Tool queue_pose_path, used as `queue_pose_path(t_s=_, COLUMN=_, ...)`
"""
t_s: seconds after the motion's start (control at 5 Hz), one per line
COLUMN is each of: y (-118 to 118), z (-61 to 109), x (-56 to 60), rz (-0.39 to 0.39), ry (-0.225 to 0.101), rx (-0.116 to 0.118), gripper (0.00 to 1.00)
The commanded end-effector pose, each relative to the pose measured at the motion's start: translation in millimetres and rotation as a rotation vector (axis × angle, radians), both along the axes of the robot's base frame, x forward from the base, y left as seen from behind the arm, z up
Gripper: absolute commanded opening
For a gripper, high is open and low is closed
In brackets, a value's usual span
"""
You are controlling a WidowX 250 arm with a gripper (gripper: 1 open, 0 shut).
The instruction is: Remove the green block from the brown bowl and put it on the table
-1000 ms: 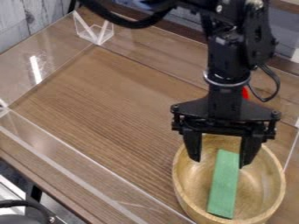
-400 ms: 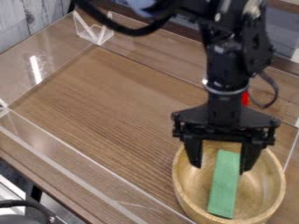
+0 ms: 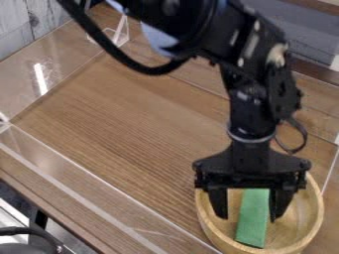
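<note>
Claw (image 3: 249,206): one, black, fingers apart, over the bowl. Block (image 3: 253,220): one, green, lying inside the bowl, partly hidden by the claw. Bowl (image 3: 308,220): one, brown, round, on the tabletop (image 3: 126,124). Tabletop: wood-grain, brown.

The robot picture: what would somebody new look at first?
Probably the big black arm, reaching down from the top on the right side. Next, the bright green block, lying in the brown bowl at the bottom right, with the open tool right over it.
</note>
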State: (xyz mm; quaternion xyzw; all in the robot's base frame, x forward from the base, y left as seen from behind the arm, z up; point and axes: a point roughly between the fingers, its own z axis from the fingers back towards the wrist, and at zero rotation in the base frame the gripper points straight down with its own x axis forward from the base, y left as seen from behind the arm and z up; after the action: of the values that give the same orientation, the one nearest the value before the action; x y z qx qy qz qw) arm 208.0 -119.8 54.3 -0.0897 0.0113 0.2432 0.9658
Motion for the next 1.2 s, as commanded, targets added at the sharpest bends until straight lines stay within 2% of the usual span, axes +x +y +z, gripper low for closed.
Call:
queue_pose_path(t_s=0.0, y=-5, z=2.9, x=4.2, rz=-0.023, ry=-0.019, rx=-0.012, gripper=1.00)
queue_pose_path(t_s=0.2, y=-6, z=2.7, x=4.0, rz=-0.045, ry=-0.014, rx=-0.013, gripper=0.00)
queue_pose_path(t_s=0.4, y=-10, z=9.6, x=12.6, rz=-0.049, ry=-0.019, rx=-0.018, gripper=0.00)
queue_pose_path(t_s=0.6, y=-12, z=13.7, x=19.7, rz=-0.053, ry=-0.012, rx=-0.030, gripper=1.00)
queue_pose_path(t_s=0.8, y=-10, z=14.1, x=13.5, rz=-0.052, ry=-0.003, rx=-0.042, gripper=1.00)
queue_pose_path(t_s=1.0, y=-7, z=11.4, x=8.9, rz=-0.047, ry=0.003, rx=-0.042, gripper=0.00)
